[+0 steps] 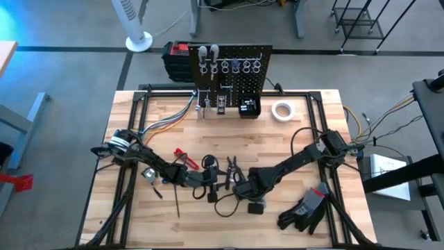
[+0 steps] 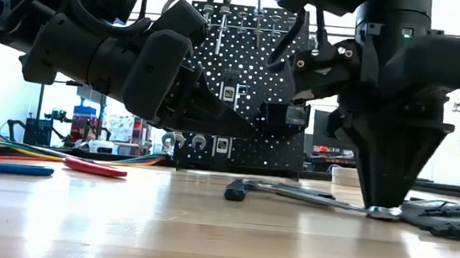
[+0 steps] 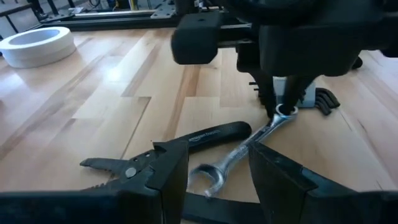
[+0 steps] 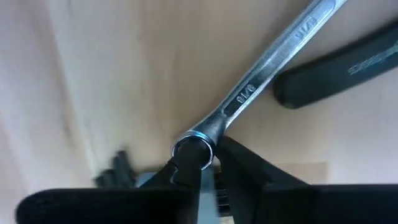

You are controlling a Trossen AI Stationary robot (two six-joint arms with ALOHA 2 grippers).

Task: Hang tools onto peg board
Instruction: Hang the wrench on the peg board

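Two grippers: over wooden table (image 1: 139,229).
Right gripper (image 4: 208,158): narrow jaws pinched wrench (image 4: 261,78) ring end; shiny flat steel, lying on tabletop.
Left gripper (image 3: 217,180): jaws part open, empty, beside black-handled pliers (image 3: 180,146).
Peg board (image 1: 232,73): black, perforated, upright at far edge.

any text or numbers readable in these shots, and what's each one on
"9/16": stamped on the shank of the silver wrench, near its ring end, as far as it reads in the right wrist view.
Further stamping higher up the same shank: too blurred to read.
Pale lettering on the black plier handle: too blurred to read.
Small white labels on the peg board: too small to read.
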